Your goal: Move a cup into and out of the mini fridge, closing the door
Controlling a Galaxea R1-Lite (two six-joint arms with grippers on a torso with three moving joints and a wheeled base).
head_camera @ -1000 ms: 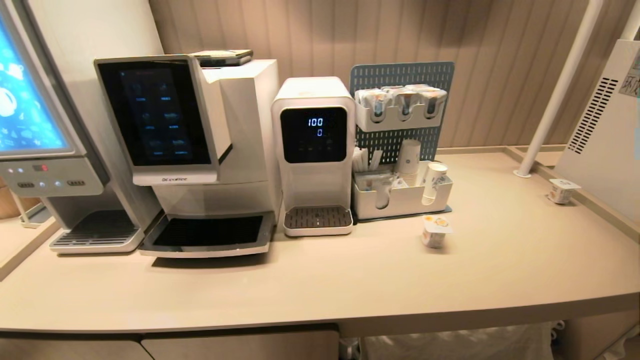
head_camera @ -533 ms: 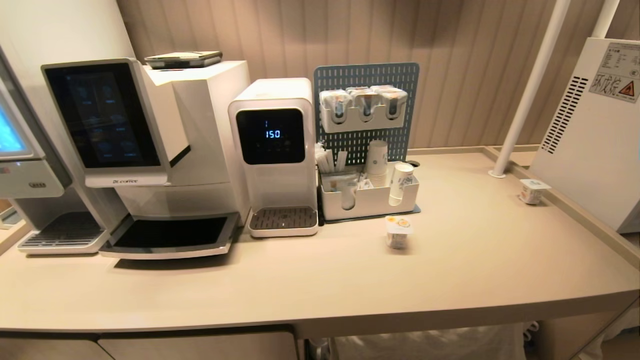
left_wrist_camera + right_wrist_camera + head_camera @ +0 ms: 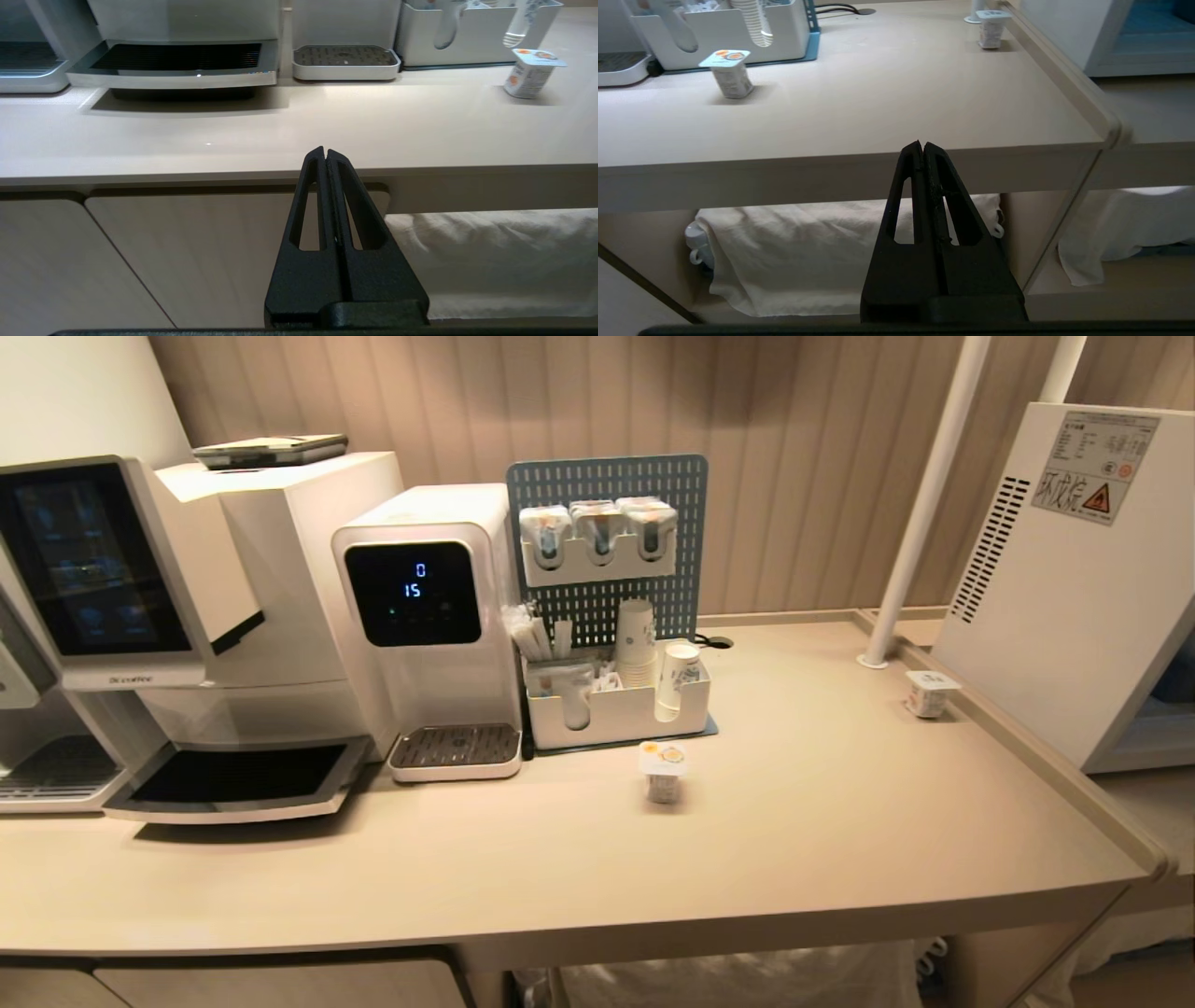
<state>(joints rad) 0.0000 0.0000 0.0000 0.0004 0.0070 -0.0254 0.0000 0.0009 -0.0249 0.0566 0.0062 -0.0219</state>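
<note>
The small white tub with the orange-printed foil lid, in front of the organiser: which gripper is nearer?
Right. The tub sits ahead of the right gripper; the left gripper lies farther.

Head looks down across the counter (image 3: 794,859); wrists view its front edge.

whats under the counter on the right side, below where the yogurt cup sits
Under the counter hangs a crumpled white cloth, seen in both wrist views, with cabinet doors further left. Whatever lies behind the cloth is covered. The yogurt cup stands above on the countertop.
</note>
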